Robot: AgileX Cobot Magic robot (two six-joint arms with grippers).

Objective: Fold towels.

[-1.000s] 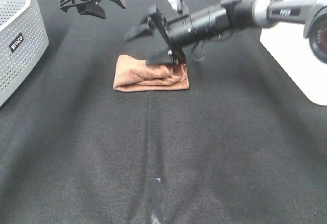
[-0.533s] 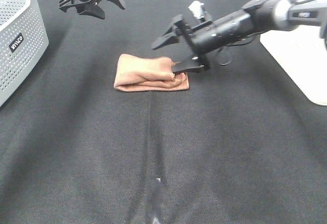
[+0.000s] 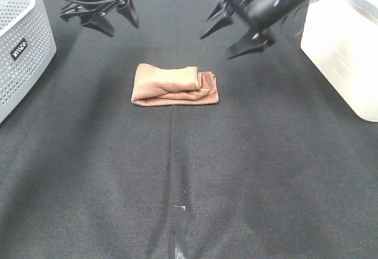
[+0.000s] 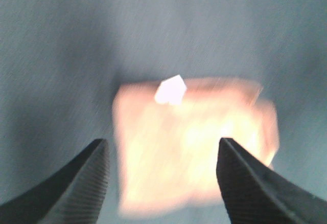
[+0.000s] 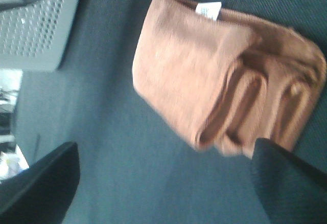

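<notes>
You see the towel point(image 3: 175, 84) lying as a compact folded bundle in the middle of the dark surface point(image 3: 189, 170), with several layers showing at its right end, so I judge that the folding itself is nearly finished or already done. The left gripper point(image 3: 101, 12) hovers high at the far left with its fingers partly open and holding nothing; in its wrist view the towel shows between them, blurred. The right gripper point(image 3: 236, 28) hangs above and to the right of the towel, well apart from it, wide open and empty. If another fold is wanted, you need to bring one gripper down to an edge of the bundle and pinch all layers together; otherwise only a retreat of the arms is left. The small white tag point(image 5: 208, 9) at one edge carries print too small to read. The grey perforated basket point(image 3: 20, 46) at the left has a black label, but I cannot read its writing with certainty
</notes>
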